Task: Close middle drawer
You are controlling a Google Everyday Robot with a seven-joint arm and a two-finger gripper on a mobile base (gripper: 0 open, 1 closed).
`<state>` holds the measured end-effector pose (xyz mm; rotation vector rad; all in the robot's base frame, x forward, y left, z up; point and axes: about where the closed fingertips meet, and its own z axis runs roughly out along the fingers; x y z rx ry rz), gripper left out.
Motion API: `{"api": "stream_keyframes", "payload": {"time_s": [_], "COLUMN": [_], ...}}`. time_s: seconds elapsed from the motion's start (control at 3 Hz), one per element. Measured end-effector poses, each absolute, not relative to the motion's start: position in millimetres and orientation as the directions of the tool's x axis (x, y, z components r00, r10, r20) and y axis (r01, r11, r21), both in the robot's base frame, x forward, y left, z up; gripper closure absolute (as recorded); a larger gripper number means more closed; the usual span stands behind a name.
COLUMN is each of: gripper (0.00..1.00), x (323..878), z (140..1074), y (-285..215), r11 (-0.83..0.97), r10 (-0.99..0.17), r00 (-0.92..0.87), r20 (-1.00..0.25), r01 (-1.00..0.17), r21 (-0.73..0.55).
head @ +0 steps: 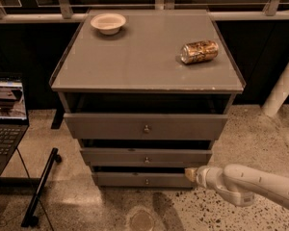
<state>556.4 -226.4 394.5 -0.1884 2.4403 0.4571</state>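
Holding a white arm [250, 184] low at the right, with the gripper [189, 173] at the right end of the drawer stack, just under the lower right corner of the middle drawer [115, 156] and by the top right corner of the bottom drawer [125, 179]. Having the gripper partly open, with nothing grasped, but not being able to tell any contact with either front. Seeing the middle drawer sticking out slightly, beneath the further-out top drawer [106, 125]. Finding a bowl [108, 22] and a can [199, 51] lying sideways, well apart, on the counter [135, 61].
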Motion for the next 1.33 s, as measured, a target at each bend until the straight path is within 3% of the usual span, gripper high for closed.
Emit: {"api": "stream_keyframes", "payload": {"time_s": [0.67, 1.0, 1.33], "gripper": [0.12, 0.0, 0.0], "x": [556.4, 556.4, 556.4], "z": [394.4, 394.4, 394.4], "y": [-226.4, -226.3, -226.3], "r11": [0.929, 0.929, 0.929], "r10": [-0.022, -0.022, -0.022], "r00": [-0.785, -0.785, -0.785], "r20": [-0.619, -0.619, -0.619], "r01": [-0.245, -0.245, -0.245], "r21": [0.277, 0.277, 0.277]}}
